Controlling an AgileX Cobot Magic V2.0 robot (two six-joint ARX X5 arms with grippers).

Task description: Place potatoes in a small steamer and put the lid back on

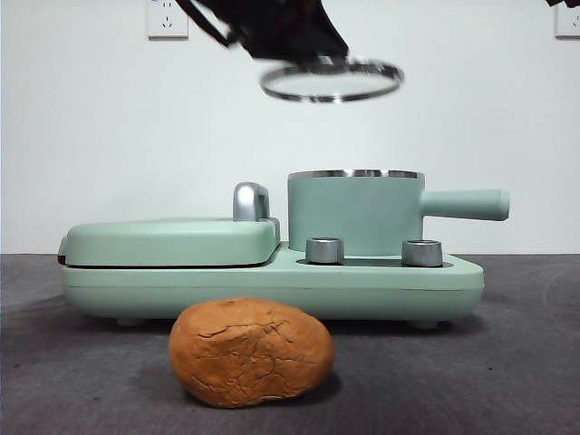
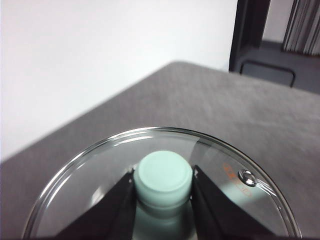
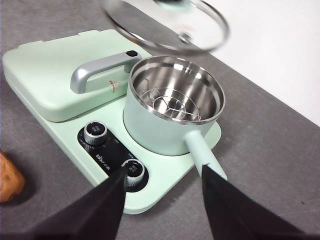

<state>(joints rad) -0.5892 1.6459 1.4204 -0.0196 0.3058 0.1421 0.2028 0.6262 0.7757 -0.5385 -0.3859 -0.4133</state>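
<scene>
Toward the left of the grey surface (image 1: 72, 381) sat the flat mint-green griddle cover (image 1: 172, 240) with its chrome handle (image 1: 251, 200), shut and untouched. In front of it, close to the near edge of the surface, the potato (image 1: 251, 352) lay on its side — rough, cracked, orange-brown and apart from the appliance. It looked dense and fairly heavy, stiff enough not to give under pressure; its skin should offer friction, so a grip across the narrow waist, jaws well spread, seemed the sound choice.

Above the appliance the left claw (image 2: 163, 180) was clenched on the mint knob (image 2: 164, 177) of the lid (image 1: 332, 80), holding the glass disc in the air over the pot, slightly tilted. Glass with a steel rim — brittle and slick, best carried by that knob alone.

Further right, the small steamer (image 1: 355, 214) stood on the base behind two steel dials (image 1: 325, 250), its handle (image 1: 464, 204) pointing toward the right edge. The right wrist view showed it open, only a wire rack (image 3: 176, 106) inside. The right claw (image 3: 162, 192) hung released above the dials and handle, grasping nothing.
</scene>
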